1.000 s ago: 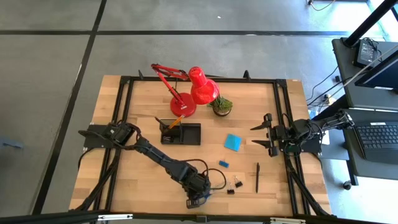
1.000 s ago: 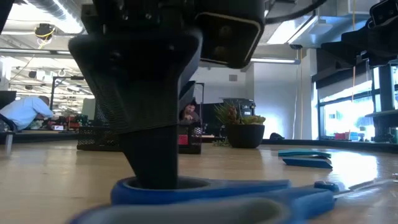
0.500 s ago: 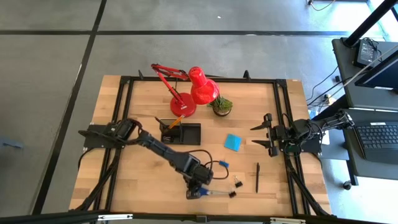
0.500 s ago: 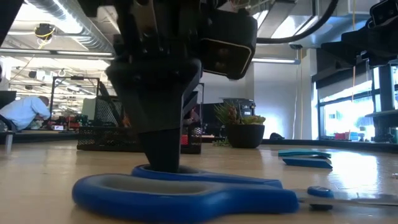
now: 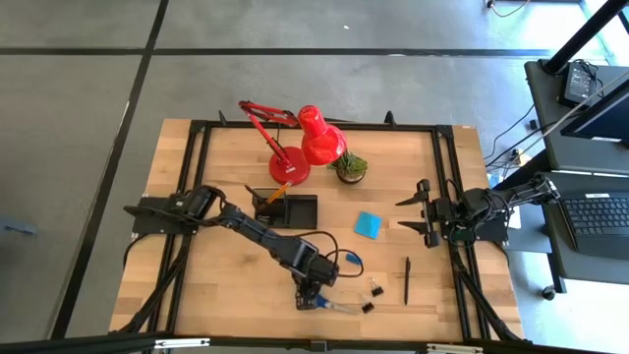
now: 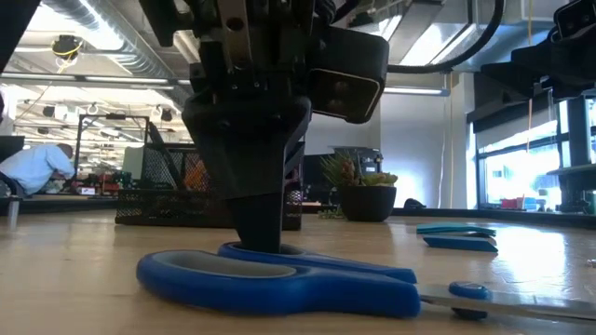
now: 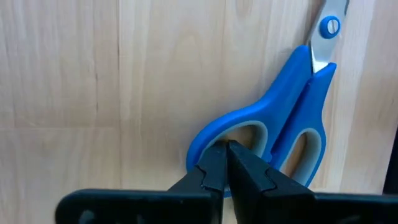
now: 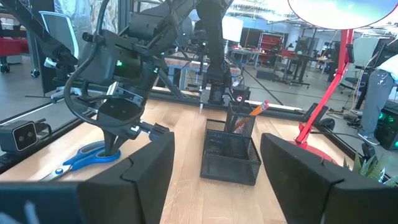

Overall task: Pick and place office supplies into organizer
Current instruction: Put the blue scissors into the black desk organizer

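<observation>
Blue-handled scissors [image 5: 332,304] lie flat on the wooden table near its front edge, blades toward the right. My left gripper [image 5: 311,295] stands over their handle end, pointing down, shut, its tips inside a handle loop [image 7: 249,134]. The black mesh organizer [image 5: 287,210] stands at the table's middle left, with an orange pencil [image 5: 278,193] upright in its tall slot. A blue note pad [image 5: 369,224], a blue eraser [image 5: 353,259], black binder clips [image 5: 374,291] and a black pen [image 5: 407,280] lie to the right. My right gripper [image 5: 407,214] waits open at the right edge. My left gripper has its shut fingertips [image 7: 214,163] set down from above into the opening of one scissor handle loop, against the loop's blue rim [image 7: 200,140] at the handle's free end. The fingers point steeply down. The scissors [image 6: 279,274] lie flat on the table.
A red desk lamp [image 5: 307,147] and a small potted plant [image 5: 351,165] stand at the back middle, behind the organizer [image 8: 231,152]. A black frame runs round the table. A person sits in the room far beyond the table.
My left gripper, shut and pointing down, has gone a little toward the far edge with its tips in the handle loop. The scissors have slid with it and swung about on the table; their handle now lies farther from the near edge.
</observation>
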`<action>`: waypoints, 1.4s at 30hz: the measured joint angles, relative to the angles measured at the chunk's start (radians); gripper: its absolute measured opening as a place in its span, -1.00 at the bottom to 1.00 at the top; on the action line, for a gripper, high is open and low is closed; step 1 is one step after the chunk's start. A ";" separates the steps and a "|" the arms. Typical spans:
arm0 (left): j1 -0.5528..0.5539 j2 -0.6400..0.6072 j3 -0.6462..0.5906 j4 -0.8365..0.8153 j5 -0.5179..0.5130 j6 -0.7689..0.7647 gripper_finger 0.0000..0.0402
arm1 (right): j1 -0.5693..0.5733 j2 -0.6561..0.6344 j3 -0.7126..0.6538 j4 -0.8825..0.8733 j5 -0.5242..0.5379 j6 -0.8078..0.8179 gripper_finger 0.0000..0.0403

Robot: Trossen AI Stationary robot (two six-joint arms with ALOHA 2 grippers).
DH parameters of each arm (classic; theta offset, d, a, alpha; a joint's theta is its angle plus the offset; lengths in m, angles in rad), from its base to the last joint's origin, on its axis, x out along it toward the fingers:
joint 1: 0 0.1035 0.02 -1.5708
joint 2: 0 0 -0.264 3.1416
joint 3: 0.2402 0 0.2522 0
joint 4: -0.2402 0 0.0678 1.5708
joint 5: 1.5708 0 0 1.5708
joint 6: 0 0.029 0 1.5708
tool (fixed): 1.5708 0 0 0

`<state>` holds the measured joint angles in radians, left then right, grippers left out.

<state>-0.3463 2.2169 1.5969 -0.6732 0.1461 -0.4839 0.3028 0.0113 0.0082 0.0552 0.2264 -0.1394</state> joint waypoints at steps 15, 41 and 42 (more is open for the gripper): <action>0.004 -0.037 0.156 -0.253 -0.089 0.068 -0.68 | 0.000 0.000 0.000 0.000 0.000 0.000 0.20; -0.046 -0.041 0.232 -0.199 -0.429 1.364 -0.32 | 0.000 0.000 0.000 0.000 0.000 0.017 0.20; -0.049 -0.041 0.232 -0.199 -0.418 1.394 -0.31 | 0.000 0.000 0.000 0.000 0.000 0.029 0.20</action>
<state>-0.3952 2.1757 1.8286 -0.8723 -0.2722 0.9100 0.3030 0.0109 0.0082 0.0555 0.2260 -0.1106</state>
